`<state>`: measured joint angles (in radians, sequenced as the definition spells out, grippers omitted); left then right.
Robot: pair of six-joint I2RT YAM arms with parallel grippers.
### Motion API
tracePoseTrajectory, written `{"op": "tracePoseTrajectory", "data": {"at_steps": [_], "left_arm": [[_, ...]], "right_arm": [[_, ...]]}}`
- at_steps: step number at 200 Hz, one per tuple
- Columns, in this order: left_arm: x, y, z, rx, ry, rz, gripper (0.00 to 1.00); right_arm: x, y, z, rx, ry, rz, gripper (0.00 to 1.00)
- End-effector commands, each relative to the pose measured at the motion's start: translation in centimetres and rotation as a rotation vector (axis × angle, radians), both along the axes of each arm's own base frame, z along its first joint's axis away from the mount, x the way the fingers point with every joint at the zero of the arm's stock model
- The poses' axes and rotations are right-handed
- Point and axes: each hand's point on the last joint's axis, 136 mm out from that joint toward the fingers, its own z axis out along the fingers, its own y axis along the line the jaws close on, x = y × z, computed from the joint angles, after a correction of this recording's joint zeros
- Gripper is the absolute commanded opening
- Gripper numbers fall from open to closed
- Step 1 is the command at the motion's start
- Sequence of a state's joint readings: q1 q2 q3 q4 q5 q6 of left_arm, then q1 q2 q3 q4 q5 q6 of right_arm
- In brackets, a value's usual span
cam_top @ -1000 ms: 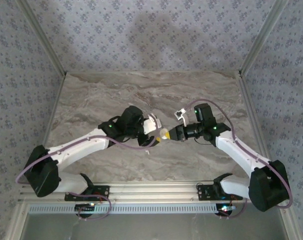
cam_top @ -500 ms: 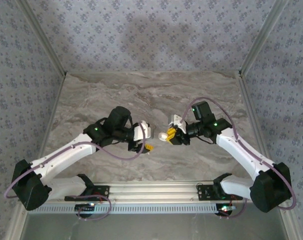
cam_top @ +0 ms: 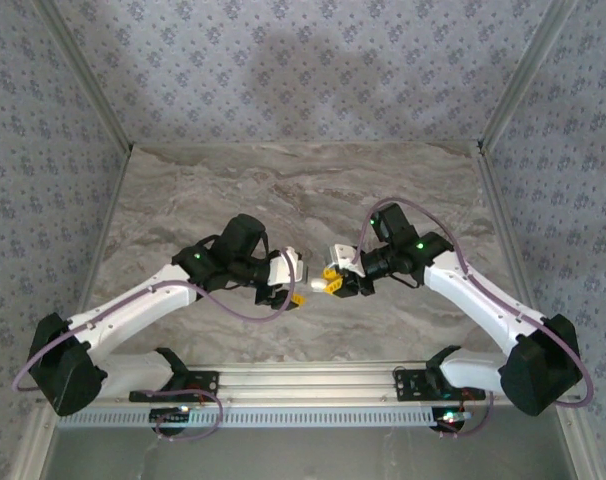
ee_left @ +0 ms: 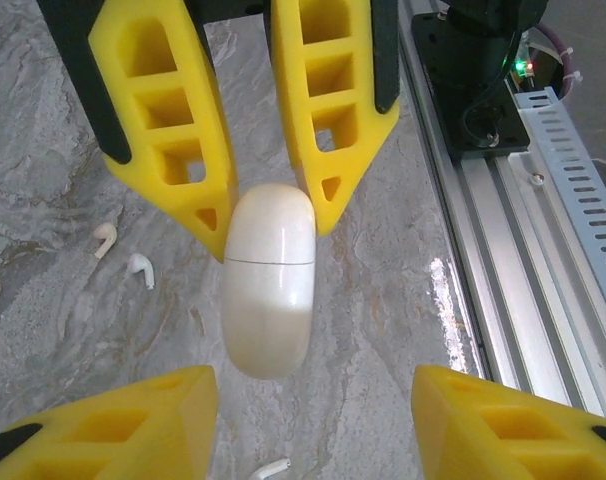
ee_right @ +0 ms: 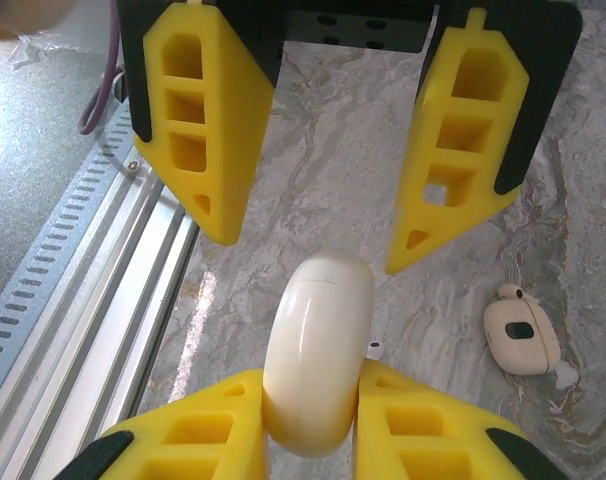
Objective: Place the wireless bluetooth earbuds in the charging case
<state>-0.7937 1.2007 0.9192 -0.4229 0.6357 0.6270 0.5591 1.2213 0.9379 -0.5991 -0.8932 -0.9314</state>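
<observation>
Marbled grey table (cam_top: pixel 233 190) with patterned paper walls behind it, and the two arms meet nose to nose near its middle, above the near half. The right gripper (cam_top: pixel 330 284) has its jaws clenched on one end of the case (cam_top: pixel 316 286), a cream oval that is closed, with a thin seam running across it nearer the gripped end. From the left wrist, the right gripper (ee_left: pixel 271 222) pinches the case (ee_left: pixel 270 300) between two yellow fingertips, and the case hangs clear of the table. The left gripper (ee_left: pixel 308 385) has its jaws spread wide, one finger on each side of the free end, touching nothing. From the right wrist, the right gripper (ee_right: pixel 308 400) squeezes the case (ee_right: pixel 318 350) from both sides. The case's free tip comes about level with the parted fingertips of the left gripper (ee_right: pixel 313 245), with a clear gap on each side. An earbud (ee_left: pixel 105 238) lies on the table with a second earbud (ee_left: pixel 140 270) just beside it. A white piece (ee_left: pixel 271 468) lies apart from them, below the case. A tan piece (ee_right: pixel 523 340) with a dark hollow sits on the table well to one side. The rail (ee_left: pixel 503 250) runs along the near edge
</observation>
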Motion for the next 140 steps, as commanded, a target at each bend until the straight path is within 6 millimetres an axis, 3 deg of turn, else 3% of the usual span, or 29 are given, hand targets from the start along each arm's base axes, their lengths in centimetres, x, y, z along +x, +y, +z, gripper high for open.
{"op": "tracePoseTrajectory", "data": {"at_steps": [1,71,140], "left_arm": [[0.1,-0.5,1.0,-0.021,-0.025,-0.025,0.53],[-0.6,-1.3,1.2,-0.023,-0.013,-0.082,0.37],[-1.0,-1.5,1.5,-0.039,-0.016,-0.103,0.36]], "right_arm": [[-0.6,0.6,1.4,0.045,-0.015,0.057,0.22],[-1.1,1.0,1.6,0.064,-0.017,0.088,0.22],[-0.8,1.3,1.3,0.059,-0.019,0.087,0.22]]}}
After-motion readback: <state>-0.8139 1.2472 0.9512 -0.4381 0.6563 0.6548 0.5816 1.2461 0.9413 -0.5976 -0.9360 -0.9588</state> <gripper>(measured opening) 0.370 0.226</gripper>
